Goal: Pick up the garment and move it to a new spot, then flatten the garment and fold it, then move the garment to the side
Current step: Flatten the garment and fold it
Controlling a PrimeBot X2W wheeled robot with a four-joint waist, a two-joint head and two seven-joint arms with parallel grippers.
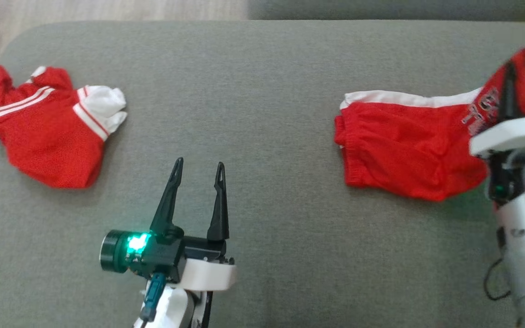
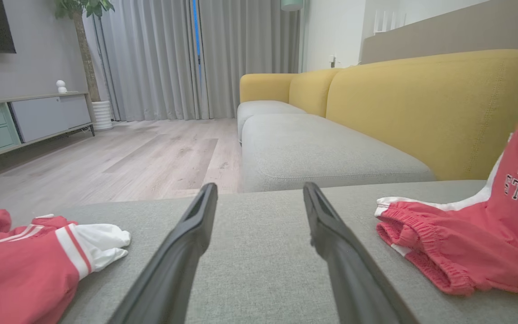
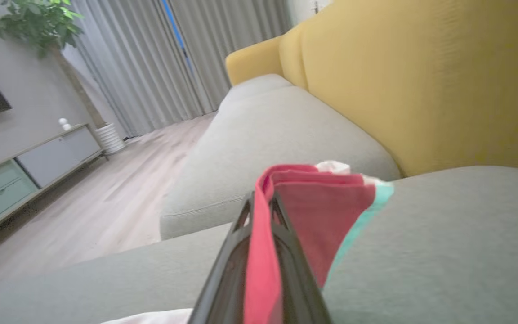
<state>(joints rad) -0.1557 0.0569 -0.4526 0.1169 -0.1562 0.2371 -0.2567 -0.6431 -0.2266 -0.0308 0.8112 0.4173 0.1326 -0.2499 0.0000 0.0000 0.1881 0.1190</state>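
Grey upholstery covered the wide seat [image 1: 262,82] under the robot, with a yellow sofa back [image 2: 421,103], pale wood floor [image 2: 128,157] and long grey curtains [image 2: 160,58] beyond it in the left wrist view.

The red shorts [image 1: 404,141] lay at the right side of the seat, their white band along the far edge and the gathered waistband pointing toward the middle. Most of the cloth rested on the upholstery, but the rightmost corner, printed with dark lettering, was raised off it. The right end effector [image 1: 511,68] was closed tight on that raised corner, and its wrist view showed a fold of red cloth pinched between the two dark fingers [image 3: 286,252].

The left end effector [image 1: 199,162] hung over bare upholstery near the middle, fingers spread wide and holding nothing. A second red garment [image 1: 48,132] with white stripes sat crumpled at the far left, well apart from the shorts.
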